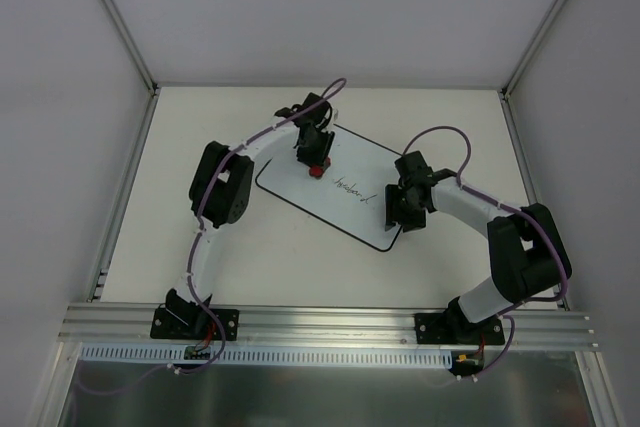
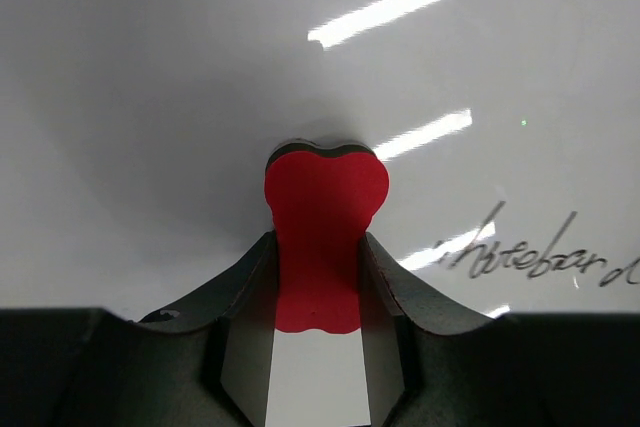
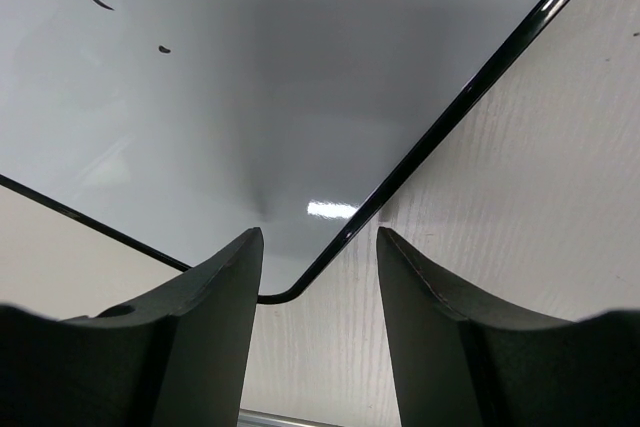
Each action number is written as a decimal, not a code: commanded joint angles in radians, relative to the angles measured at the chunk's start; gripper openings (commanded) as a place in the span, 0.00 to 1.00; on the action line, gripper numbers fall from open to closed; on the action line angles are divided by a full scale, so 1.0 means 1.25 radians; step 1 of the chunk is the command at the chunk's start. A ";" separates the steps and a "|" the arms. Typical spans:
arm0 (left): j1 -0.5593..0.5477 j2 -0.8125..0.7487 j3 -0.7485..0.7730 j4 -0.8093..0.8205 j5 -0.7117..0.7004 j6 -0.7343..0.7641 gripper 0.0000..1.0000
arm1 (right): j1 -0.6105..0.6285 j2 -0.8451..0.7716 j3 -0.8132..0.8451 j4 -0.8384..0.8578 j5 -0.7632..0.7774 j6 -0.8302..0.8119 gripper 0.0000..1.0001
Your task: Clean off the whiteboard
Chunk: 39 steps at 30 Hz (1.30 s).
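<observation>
**A:** Jaws first, L side?

**B:** The left gripper (image 2: 318,239) is clenched on the red eraser (image 2: 325,197), pinched at its waist w/ the head poking fwd. It sits over the whiteboard (image 2: 150,97), on it or just above. Contact is hard to call.

**A:** R side?

**B:** The right gripper (image 3: 320,234) has its jaws apart w/ nothing btwn them. The board's rounded corner (image 3: 285,297) shows in the gap, w/ bare table (image 3: 520,197) beside it. Can't tell if the tips press down.

**A:** Where's the ink vs the eraser?

**B:** The writing (image 2: 530,262) is off to the eraser's right in the L wrist view, near but apart. From above it's down-right of the eraser, along the board's long axis. That axis runs diag, far-left to near-right, toward the R arm.

**A:** So which way's the stroke?

**B:** My guess is a sideways sweep toward the R gripper. L has the eraser, though R sits closer to the ink's tail end.

**A:** What do the views add?

**B:** L wrist gives the grip and letter detail. Top gives the whole board and both arms. Only R wrist shows the corner up close, plus a stray stroke and a dot.
</observation>
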 commanded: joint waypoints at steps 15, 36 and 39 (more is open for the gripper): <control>-0.103 0.001 -0.064 -0.083 -0.032 -0.091 0.11 | 0.004 -0.035 -0.061 0.047 0.007 0.069 0.52; -0.088 -0.003 -0.073 -0.073 -0.041 -0.133 0.08 | -0.144 -0.126 -0.048 0.047 0.066 0.073 0.50; -0.049 -0.002 -0.056 -0.073 -0.049 -0.125 0.08 | -0.179 -0.082 0.007 0.048 0.077 0.066 0.52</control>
